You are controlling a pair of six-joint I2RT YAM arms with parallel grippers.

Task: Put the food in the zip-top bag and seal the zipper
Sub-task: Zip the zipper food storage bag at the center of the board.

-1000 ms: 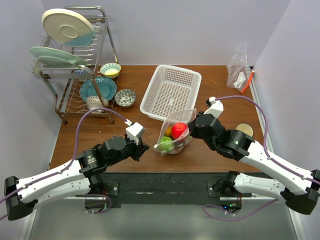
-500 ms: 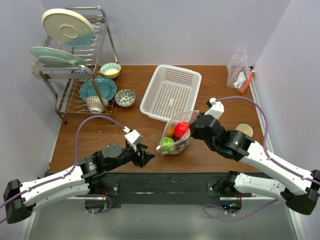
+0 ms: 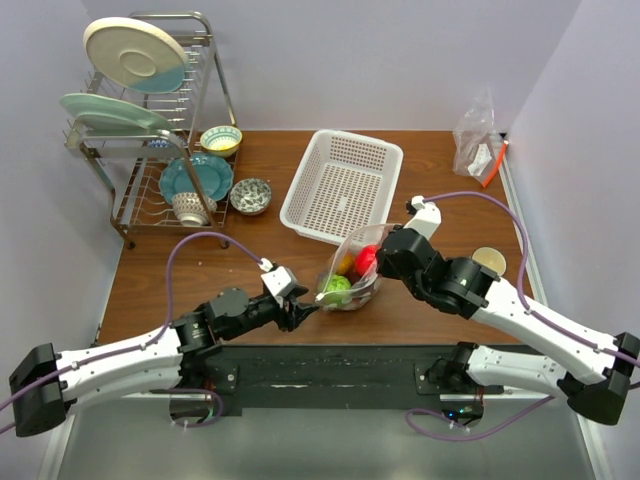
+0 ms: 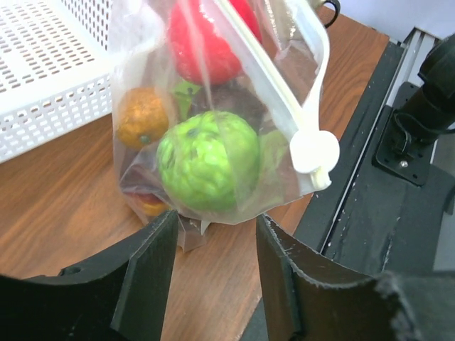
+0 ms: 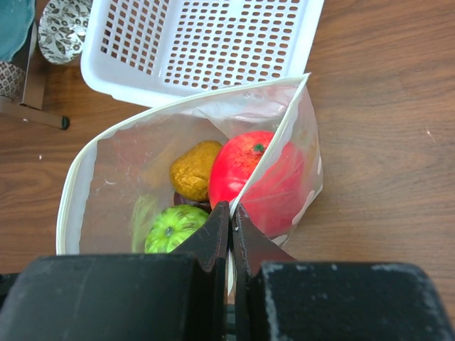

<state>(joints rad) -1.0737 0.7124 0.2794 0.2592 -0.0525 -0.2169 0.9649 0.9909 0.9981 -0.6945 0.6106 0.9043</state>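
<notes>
Zip-top bag (image 3: 345, 262) stands upright on the table (image 3: 440, 165), just beside the near edge of the white basket (image 3: 342, 185), by that basket's right near corner. Whether bag and basket touch cannot be determined.

Bag mouth: facing up and gaping wide. The zipper (image 5: 68, 186), a pale strip, follows the open rim and is unsealed. A white slider tab (image 4: 314, 152) sits on the strip at the bag end away from the basket.

Contents, all inside the bag:
- red apple (image 5: 245, 167) and small orange (image 5: 193, 170), on the basket side of the load;
- green ball (image 5: 170, 227), on the side away from the basket;
- dark purple piece (image 4: 231, 103), between the apple and the green ball, partly hidden;
- one further orange piece (image 4: 149, 204) at the bag floor, too hidden to identify.

Right gripper (image 5: 230, 213): fingers pressed together, clamped on the bag's rim strip at the part of the rim facing away from the basket.

Left gripper (image 4: 213, 222): fingers apart with nothing between them. It sits well above the table, tips just short of the bag's rim by the slider tab, on the side away from the basket.

Other items: a dish rack (image 3: 150, 130) with plates stands well to the left of the basket. A second clear bag with a red-orange strip (image 3: 478, 140) stands well to the right of it.
</notes>
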